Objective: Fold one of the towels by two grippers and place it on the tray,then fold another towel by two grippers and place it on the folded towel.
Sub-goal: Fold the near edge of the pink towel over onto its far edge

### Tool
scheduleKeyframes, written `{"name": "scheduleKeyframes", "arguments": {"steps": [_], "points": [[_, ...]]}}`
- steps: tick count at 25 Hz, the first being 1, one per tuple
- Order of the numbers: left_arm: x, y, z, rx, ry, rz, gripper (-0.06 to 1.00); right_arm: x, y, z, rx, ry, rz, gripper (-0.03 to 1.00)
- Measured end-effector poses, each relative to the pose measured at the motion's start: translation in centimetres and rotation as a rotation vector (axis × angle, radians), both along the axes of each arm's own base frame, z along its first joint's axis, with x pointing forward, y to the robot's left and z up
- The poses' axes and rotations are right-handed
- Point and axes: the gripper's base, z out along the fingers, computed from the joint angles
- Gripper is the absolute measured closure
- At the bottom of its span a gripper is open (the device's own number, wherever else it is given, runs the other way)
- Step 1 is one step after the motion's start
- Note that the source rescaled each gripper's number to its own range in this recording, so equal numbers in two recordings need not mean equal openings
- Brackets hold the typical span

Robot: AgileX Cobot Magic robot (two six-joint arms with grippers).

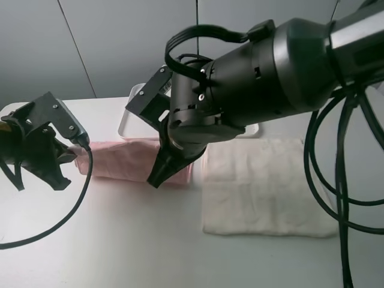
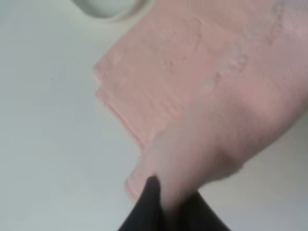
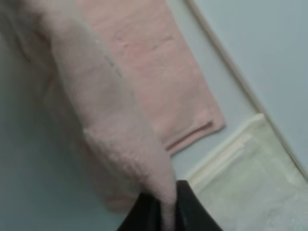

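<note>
The pale pink towel [image 1: 120, 159] lies as a long folded strip on the table in front of the white tray [image 1: 127, 122]. My left gripper [image 1: 60, 161] is at its left end. In the left wrist view the left gripper [image 2: 161, 204] is shut on a raised fold of the pink towel [image 2: 192, 82]. My right gripper [image 1: 159, 175] is at the strip's right end. In the right wrist view the right gripper [image 3: 161, 214] pinches a lifted edge of the pink towel [image 3: 144, 62]. The cream towel [image 1: 264, 189] lies flat to the right.
The right arm's bulky black body [image 1: 252, 78] hides most of the tray. Black cables [image 1: 336, 180] hang over the cream towel's right side. A tray corner [image 2: 108, 9] shows close to the pink towel. The cream towel's edge [image 3: 250, 178] lies beside the pink strip.
</note>
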Motion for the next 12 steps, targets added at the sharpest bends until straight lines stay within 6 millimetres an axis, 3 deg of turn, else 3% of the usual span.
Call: {"name": "scheduleKeyframes", "arguments": {"steps": [9,12], "points": [[3.3,-0.8,-1.7,-0.059,0.09,0.102,0.94,3.0,-1.6,0.1,0.142,0.027,-0.104,0.96],[3.6,-0.9,-2.3,-0.064,0.109,0.119,0.94,3.7,-1.8,-0.9,0.145,0.042,-0.124,0.96]]}}
